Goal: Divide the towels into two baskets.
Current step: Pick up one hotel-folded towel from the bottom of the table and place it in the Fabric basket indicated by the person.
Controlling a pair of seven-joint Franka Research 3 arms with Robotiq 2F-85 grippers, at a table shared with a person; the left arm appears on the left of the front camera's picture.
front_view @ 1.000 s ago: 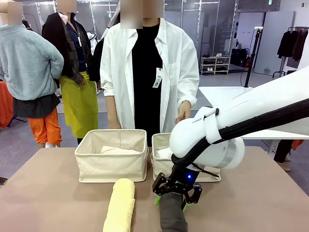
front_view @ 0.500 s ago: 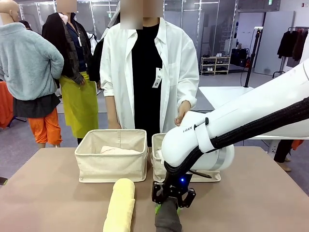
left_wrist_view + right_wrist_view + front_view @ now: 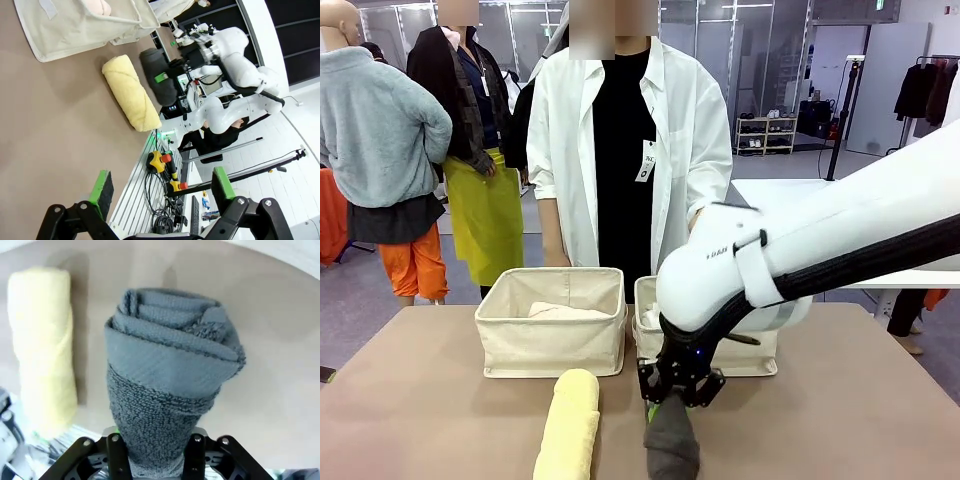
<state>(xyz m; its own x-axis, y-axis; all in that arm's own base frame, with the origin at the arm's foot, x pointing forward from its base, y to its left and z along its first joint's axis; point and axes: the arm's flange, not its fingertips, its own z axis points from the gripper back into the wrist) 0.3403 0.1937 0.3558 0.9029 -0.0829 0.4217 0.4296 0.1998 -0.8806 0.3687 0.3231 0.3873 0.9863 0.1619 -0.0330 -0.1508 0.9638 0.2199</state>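
Two towels out on the tabletop, two seemingly sorted. Pinches the dark grey towel in the right tool, clamping around the middle and squeezing the roll narrow at the grip. Takes it by the middle, probably to lift and swing it onward rather than drag it. Leaves the yellow towel flat just to the left of that tool, parallel to the grey roll and apart from it, presumably for a later turn. Sets the right basket directly beyond the tool, near enough for a short carry, and the left basket beyond and to its left. Shows a pale pink towel in the left basket and a seemingly white towel in the right, hence likely room for one more apiece. Holds the left tool spread wide and empty, well back from the yellow towel, clear of the working arm's path
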